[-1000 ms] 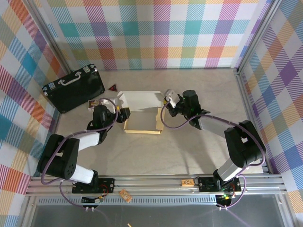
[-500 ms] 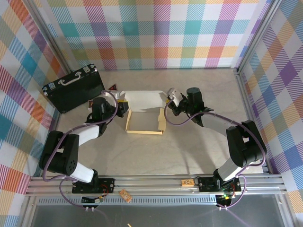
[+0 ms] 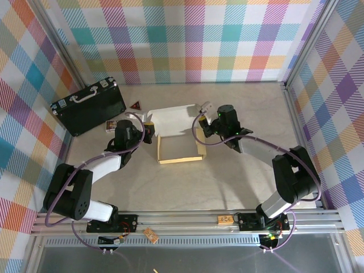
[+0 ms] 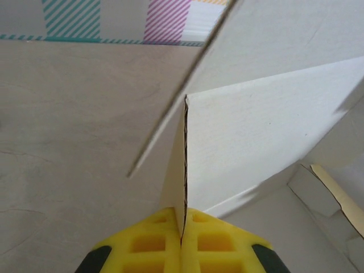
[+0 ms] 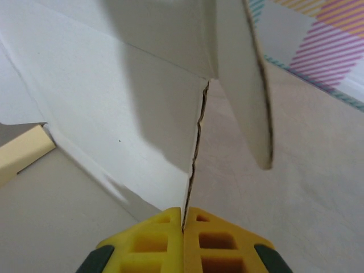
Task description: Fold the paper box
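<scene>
In the middle of the table [image 3: 239,176], the paper box [image 3: 181,160] sits squarely between the two arms, its long side running left to right and its white lid flap [image 3: 170,118] standing along the far edge. The left gripper [image 3: 149,129] is clamped on that flap's left end and the right gripper [image 3: 202,121] on its right end. Each wrist view shows yellow fingers [image 4: 153,244] pressed tight on a thin cardboard edge. Neither arm looks nearer, so I'd guess the flap must swing toward the near side with both moving together

Tabletop [image 3: 187,190] open before paper box [image 3: 173,120] (black case [image 3: 88,106] far-left).
</scene>
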